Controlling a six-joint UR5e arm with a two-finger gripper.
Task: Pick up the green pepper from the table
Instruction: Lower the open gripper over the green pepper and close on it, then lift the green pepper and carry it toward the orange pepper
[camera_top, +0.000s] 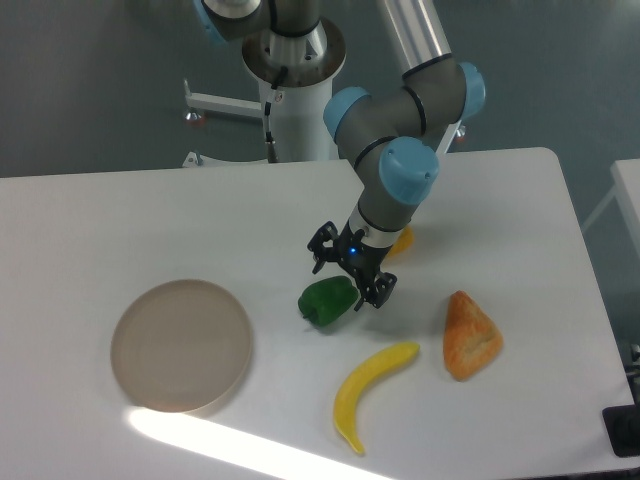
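The green pepper, small, glossy and dark green, lies on the white table near its middle. My gripper hangs open just above the pepper's upper right side. One finger is up and to the left of the pepper. The other finger is close beside the pepper's right edge. Nothing is held between the fingers.
A round beige plate sits to the left of the pepper. A yellow banana lies below it, and an orange-brown pastry to the right. A small yellow-orange item peeks out behind the wrist. The robot base stands at the back.
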